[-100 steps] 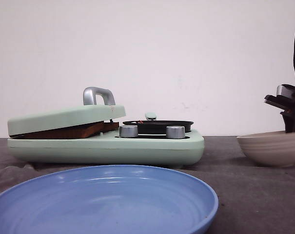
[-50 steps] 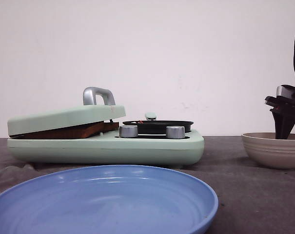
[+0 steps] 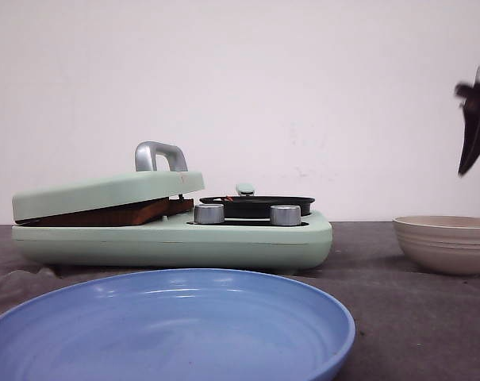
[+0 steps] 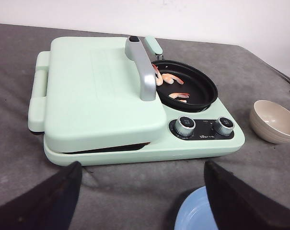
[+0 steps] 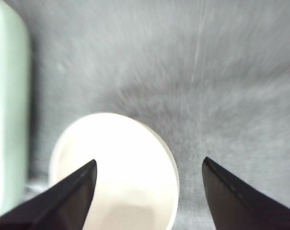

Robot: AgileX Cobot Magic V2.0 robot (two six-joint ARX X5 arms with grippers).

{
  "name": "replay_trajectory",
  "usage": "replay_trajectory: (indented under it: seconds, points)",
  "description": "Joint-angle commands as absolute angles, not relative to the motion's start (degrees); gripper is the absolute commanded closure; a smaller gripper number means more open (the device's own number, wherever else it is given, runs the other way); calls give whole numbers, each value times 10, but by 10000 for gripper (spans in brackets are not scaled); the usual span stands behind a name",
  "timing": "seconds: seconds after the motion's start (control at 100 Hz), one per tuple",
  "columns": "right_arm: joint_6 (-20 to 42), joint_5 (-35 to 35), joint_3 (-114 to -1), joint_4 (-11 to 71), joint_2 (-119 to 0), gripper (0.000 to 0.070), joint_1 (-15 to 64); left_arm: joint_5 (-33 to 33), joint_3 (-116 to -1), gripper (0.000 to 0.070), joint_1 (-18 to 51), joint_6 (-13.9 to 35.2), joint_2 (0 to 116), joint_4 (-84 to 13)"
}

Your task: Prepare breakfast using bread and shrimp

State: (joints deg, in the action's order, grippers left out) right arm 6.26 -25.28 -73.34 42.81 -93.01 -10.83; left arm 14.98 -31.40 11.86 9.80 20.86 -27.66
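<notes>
Front view: one mint-green cooker (image 3: 172, 234) sits on the grey desk (image 3: 382, 262). Its hinged lid (image 3: 105, 193) with one silver handle (image 3: 159, 155) lies nearly closed, a brown edge showing in the gap under it; whether that is the bread cannot be told. One black round pan (image 3: 257, 206) sits in the cooker's right half, behind two silver knobs (image 3: 209, 213). One blue plate (image 3: 168, 329) is nearest the camera. One beige bowl (image 3: 446, 242) stands well apart at right. Right pincer (image 3: 474, 131) is blurred, hanging above the bowl, clear of it.

Left wrist view: shrimp (image 4: 172, 86) lie in the pan, about three or four orange-and-white pieces. There is small print below the knobs, too small to read. Left pincer (image 4: 140, 201) has fingers spread wide, nothing between them, above the desk in front of the cooker.

Right wrist view: blurred. Right pincer (image 5: 149, 191) has fingers wide apart, holding nothing, over the one bowl (image 5: 113, 167), whose inside looks plain white; the cooker's green edge is beside it
</notes>
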Motion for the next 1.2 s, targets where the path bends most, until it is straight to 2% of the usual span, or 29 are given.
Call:
replay_trajectory:
  seconds: [0.0, 0.16, 0.35, 0.47, 0.61, 0.66, 0.74, 0.94, 1.06, 1.19]
  points:
    - [61, -252, -739, 427, -910, 269, -111, 150, -315, 268, 120, 98, 209, -272]
    - [71, -268, -739, 424, -840, 271, -107, 150, -315, 268, 120, 101, 209, -272]
    - [70, -285, -739, 422, -767, 289, -62, 151, -315, 268, 120, 102, 209, -272]
    - [51, -287, -739, 420, -724, 385, -20, 150, -315, 269, 120, 102, 209, -272]
    - [9, -291, -739, 420, -676, 647, 35, 150, -315, 282, 120, 102, 209, -272]
    - [-1, -291, -739, 420, -661, 694, 53, 151, -316, 326, 120, 102, 209, -272]
    - [-9, -291, -739, 421, -641, 696, 81, 151, -316, 401, 120, 102, 209, -272]
    - [-24, -285, -739, 423, -598, 696, 131, 151, -316, 533, 120, 102, 209, -272]
    - [-27, -277, -739, 422, -579, 696, 152, 151, -316, 693, 120, 102, 209, -272]
    - [-37, -250, -739, 425, -564, 696, 167, 150, -316, 700, 120, 102, 209, -272]
